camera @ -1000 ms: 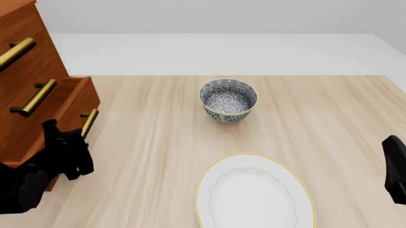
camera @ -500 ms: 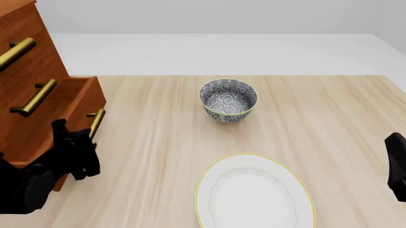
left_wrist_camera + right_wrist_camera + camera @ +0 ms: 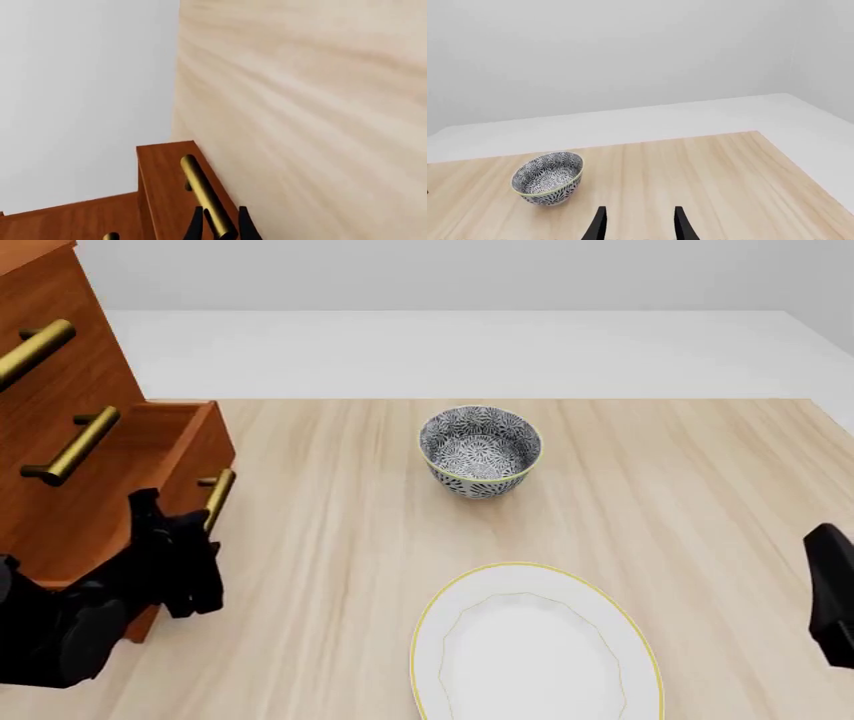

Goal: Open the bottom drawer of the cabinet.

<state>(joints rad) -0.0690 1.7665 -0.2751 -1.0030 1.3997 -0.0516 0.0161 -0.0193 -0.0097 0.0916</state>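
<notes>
The reddish-brown cabinet (image 3: 54, 370) stands at the table's left edge with three brass-handled drawers. The bottom drawer (image 3: 160, 455) is pulled partly out toward the right. My left gripper (image 3: 200, 540) is shut on the bottom drawer's brass bar handle (image 3: 218, 502). In the left wrist view the two black fingertips (image 3: 195, 225) sit on either side of the handle (image 3: 207, 197). My right gripper (image 3: 637, 225) is open and empty, low at the right edge of the front view (image 3: 830, 595).
A patterned blue-and-white bowl (image 3: 479, 451) stands mid-table, also in the right wrist view (image 3: 548, 177). A white plate with a gold rim (image 3: 534, 645) lies at the near middle. The wooden table (image 3: 667, 490) ends at a white floor behind.
My left gripper has moved right with the handle in it, and the bottom drawer has slid further out of the cabinet. The right arm has barely moved.
</notes>
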